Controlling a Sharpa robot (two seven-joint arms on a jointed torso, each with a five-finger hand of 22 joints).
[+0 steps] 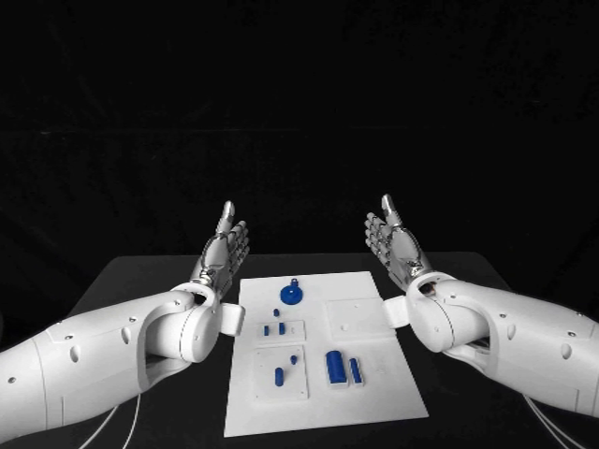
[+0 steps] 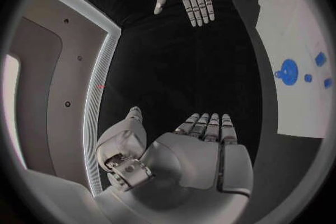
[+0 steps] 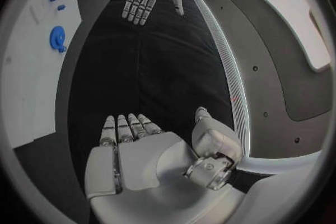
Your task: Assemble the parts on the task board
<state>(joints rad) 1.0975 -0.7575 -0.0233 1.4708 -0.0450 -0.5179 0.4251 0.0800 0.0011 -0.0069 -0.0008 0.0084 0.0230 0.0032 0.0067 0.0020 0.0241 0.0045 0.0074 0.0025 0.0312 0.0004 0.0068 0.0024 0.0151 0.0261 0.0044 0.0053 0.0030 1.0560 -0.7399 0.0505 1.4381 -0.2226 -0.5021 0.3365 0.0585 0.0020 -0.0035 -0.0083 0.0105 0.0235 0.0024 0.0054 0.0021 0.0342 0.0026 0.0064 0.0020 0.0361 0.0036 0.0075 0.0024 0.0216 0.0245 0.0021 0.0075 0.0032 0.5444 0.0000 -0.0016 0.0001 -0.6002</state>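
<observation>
**Both hands up, nothing in them, parts sitting on the board**

The left hand (image 1: 224,248) and right hand (image 1: 396,245) are both raised at the far corners of the task board (image 1: 381,393), palms facing each other, fingers straight and side by side, holding nothing. The board lies flat between the two arms on the black table (image 1: 138,276).

On it: a round blue part with a small tab (image 1: 292,295) near the far edge, a few tiny blue pieces (image 1: 274,328) around the middle, and a fatter blue cylinder (image 1: 336,367) with a slimmer piece just beside it nearer the robot.

What could go sideways, I reckon: those small pieces sit close together, so broad fingers coming down on one could nudge its neighbour. The board also looks loose on the table (no clamps that I can spot), so a sideways push might slide it.

Hard to make out: whether the small pieces are seated in their sockets or just lying there, so this could be a half-built board or one nearly sorted.
</observation>
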